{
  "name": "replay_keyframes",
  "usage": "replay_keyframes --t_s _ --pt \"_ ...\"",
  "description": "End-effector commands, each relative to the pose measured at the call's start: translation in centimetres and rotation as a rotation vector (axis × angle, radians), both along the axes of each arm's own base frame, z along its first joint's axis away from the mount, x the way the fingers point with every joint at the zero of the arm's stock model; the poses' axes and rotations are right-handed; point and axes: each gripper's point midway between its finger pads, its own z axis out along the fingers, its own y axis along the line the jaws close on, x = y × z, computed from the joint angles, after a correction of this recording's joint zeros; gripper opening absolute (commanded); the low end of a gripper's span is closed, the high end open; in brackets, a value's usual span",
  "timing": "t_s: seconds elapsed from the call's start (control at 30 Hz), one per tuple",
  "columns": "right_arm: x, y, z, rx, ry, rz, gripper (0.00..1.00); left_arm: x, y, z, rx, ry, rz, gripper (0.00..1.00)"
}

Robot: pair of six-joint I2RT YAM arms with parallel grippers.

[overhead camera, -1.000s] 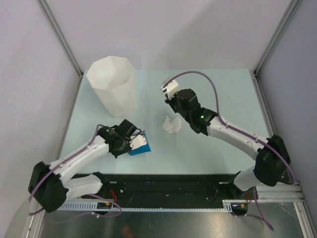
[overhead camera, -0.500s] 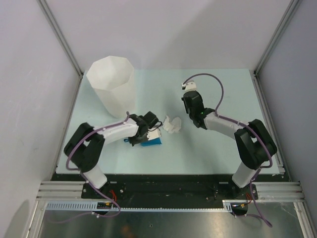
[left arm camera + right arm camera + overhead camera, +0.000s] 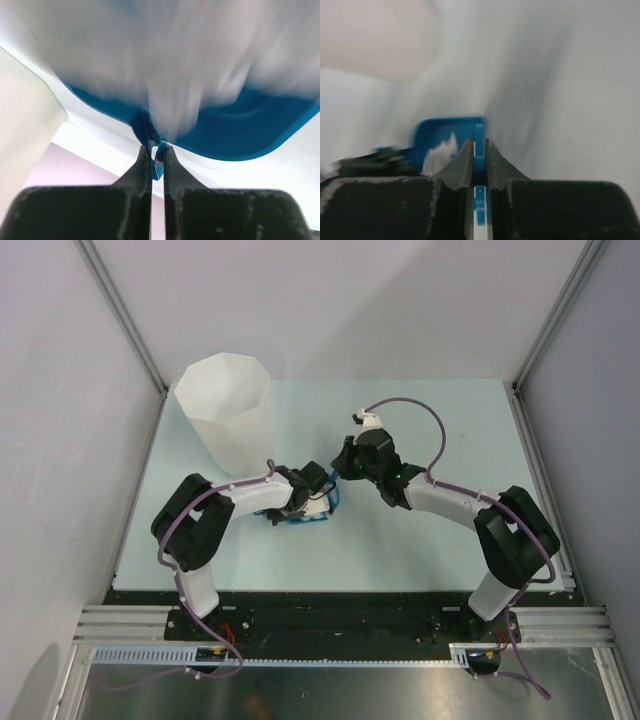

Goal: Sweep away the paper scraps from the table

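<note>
My left gripper (image 3: 316, 502) is shut on the handle of a blue dustpan (image 3: 300, 518) resting on the pale green table (image 3: 450, 430). In the left wrist view the fingers (image 3: 157, 150) pinch the handle, and the dustpan (image 3: 240, 135) lies ahead under a blurred white mass. My right gripper (image 3: 343, 463) is shut on a thin blue brush (image 3: 479, 132), right at the pan's mouth. In the right wrist view, paper scraps (image 3: 440, 152) lie as a white wad inside the dustpan (image 3: 452, 127). From above the scraps are hidden between the two grippers.
A tall white faceted bin (image 3: 228, 410) stands at the back left, just behind the left arm. Grey walls border the table on three sides. A black rail (image 3: 340, 615) runs along the front.
The left gripper slid the dustpan right, the right gripper swept left to meet it. The scrap pile that lay on the table between them is now in the pan, hidden from above.
</note>
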Motion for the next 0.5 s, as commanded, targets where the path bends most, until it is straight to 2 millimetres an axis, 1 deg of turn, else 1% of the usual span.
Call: replay_keyframes --t_s 0.0,0.03,0.07,0.1,0.13,0.17,0.2,0.23,0.27,0.3,0.33,0.37,0.4,0.43,0.47 --pt "-4.8 7.8 4.9 0.487 0.199 0.286 0.00 0.9 -1.0 0.1 -0.023 -0.019 -0.032 0.00" --pt "-5.0 7.9 5.6 0.514 0.200 0.294 0.00 0.9 -1.2 0.4 -0.043 -0.024 -0.033 0.00" --pt "-4.9 7.7 6.5 0.520 0.179 0.283 0.00 0.7 -1.4 0.5 -0.064 -0.020 -0.034 0.00" --pt "-4.7 7.2 6.7 0.501 0.162 0.262 0.00 0.2 -2.1 0.4 -0.119 0.006 -0.043 0.00" --pt "-3.9 6.0 5.8 0.445 0.150 0.183 0.00 0.0 -2.6 0.6 -0.156 0.013 -0.047 0.00" --pt "-3.7 5.1 6.7 0.421 0.117 0.158 0.00 -0.1 -3.1 1.7 -0.210 0.002 -0.052 0.00" --pt "-3.3 4.2 6.6 0.373 0.088 0.135 0.00 -0.3 -3.7 2.1 -0.254 0.009 -0.064 0.00" --pt "-2.8 2.6 6.2 0.316 0.074 0.074 0.00 -0.6 -4.2 2.4 -0.299 0.020 -0.073 0.00" --pt "-2.4 1.5 6.3 0.277 0.046 0.035 0.00 -0.6 -4.6 3.1 -0.325 0.009 -0.080 0.00" --pt "-2.5 0.3 8.0 0.242 -0.015 0.020 0.00 -0.5 -4.8 4.3 -0.354 -0.020 -0.085 0.00" --pt "-2.1 -1.5 8.2 0.184 -0.045 -0.054 0.00 -0.3 -4.9 5.0 -0.370 -0.037 -0.088 0.00" --pt "-1.9 -2.7 9.0 0.153 -0.080 -0.092 0.00 -0.2 -5.0 5.7 -0.380 -0.055 -0.090 0.00" --pt "-2.1 -4.3 11.8 0.152 -0.155 -0.132 0.00 0.0 -5.1 7.0 -0.401 -0.090 -0.094 0.00" --pt "-2.0 -7.1 11.9 0.053 -0.190 -0.226 0.00 0.2 -5.0 7.7 -0.407 -0.114 -0.094 0.00" --pt "-2.3 -8.6 13.2 0.017 -0.234 -0.271 0.00 0.5 -4.7 8.4 -0.396 -0.143 -0.091 0.00"
